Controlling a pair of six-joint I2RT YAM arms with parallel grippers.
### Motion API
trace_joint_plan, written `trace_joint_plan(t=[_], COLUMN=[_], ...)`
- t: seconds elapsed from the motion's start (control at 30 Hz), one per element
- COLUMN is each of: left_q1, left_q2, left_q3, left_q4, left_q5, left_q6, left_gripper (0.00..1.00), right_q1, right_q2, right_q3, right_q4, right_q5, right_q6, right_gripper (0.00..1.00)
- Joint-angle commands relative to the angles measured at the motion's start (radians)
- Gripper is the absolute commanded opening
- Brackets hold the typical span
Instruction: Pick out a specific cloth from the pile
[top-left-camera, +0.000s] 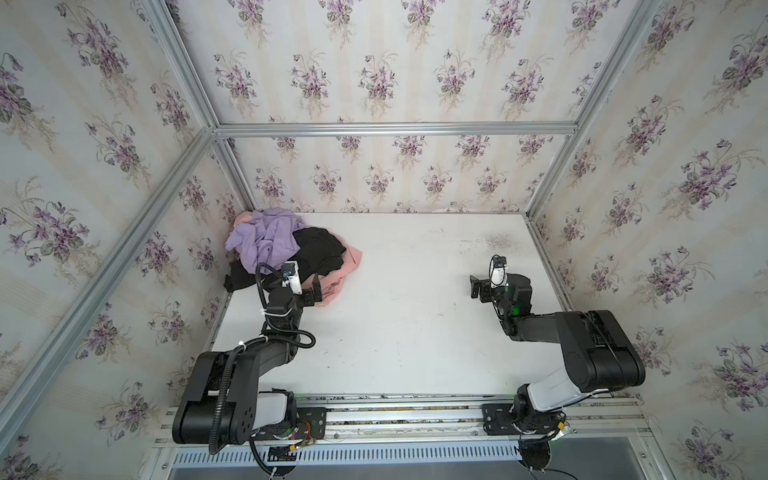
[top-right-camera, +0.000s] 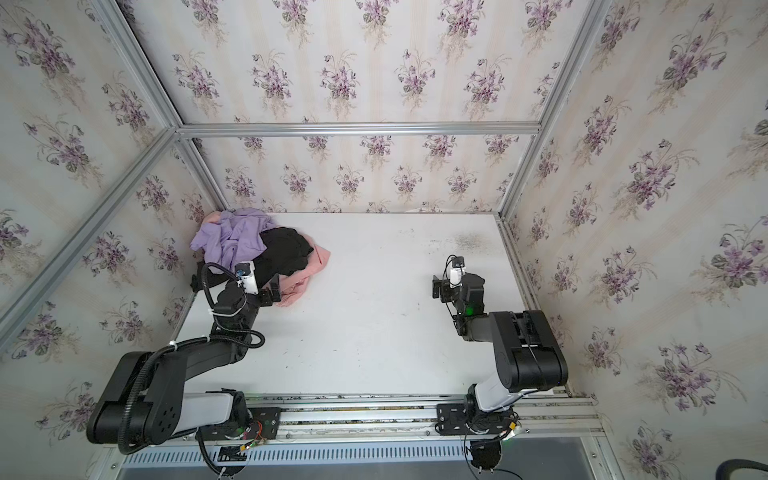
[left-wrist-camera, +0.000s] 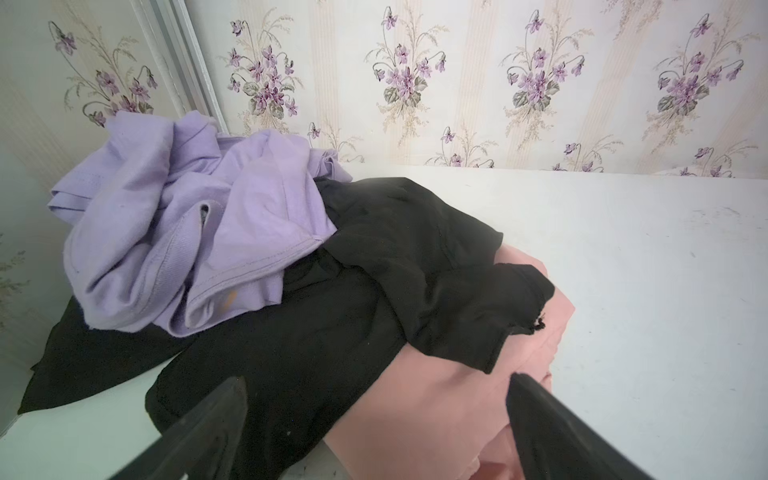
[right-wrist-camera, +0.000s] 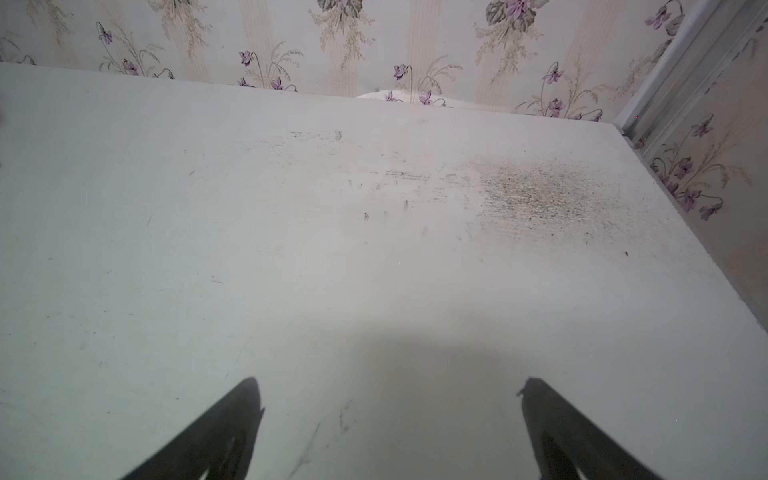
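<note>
The black cloth (top-left-camera: 320, 249) lies crumpled between lilac and pink layers of the pile (top-left-camera: 286, 253)

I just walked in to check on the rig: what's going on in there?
A crumpled pile of soft cloths sits in the far left corner of the white tabletop. The left gripper is at its near edge, fingers spread over the plain black fabric cloth and the salmon-pink cloth, gripping nothing. A lilac-purple cloth lies partly on the black one. The right gripper is open over bare table.
</note>
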Motion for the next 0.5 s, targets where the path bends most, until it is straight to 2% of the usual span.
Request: trace_joint_plan(t=[0.0,0.47], left_q1=[0.000,0.002], left_q2=[0.004,0.004], left_q3=[0.006,0.008], left_q4=[0.037,0.034], left_q5=[0.006,0.006], left_q6=[0.010,0.009], left_gripper=[1.00,1.00], right_q1=[0.000,-0.008], right_q2=[-0.004,-0.007], right_q3=[0.004,-0.004], right_q4=[0.022,0.036], right_q5=[-0.016,-0.028], right_q6=[-0.005,-0.001], right_gripper=[1.00,1.00])
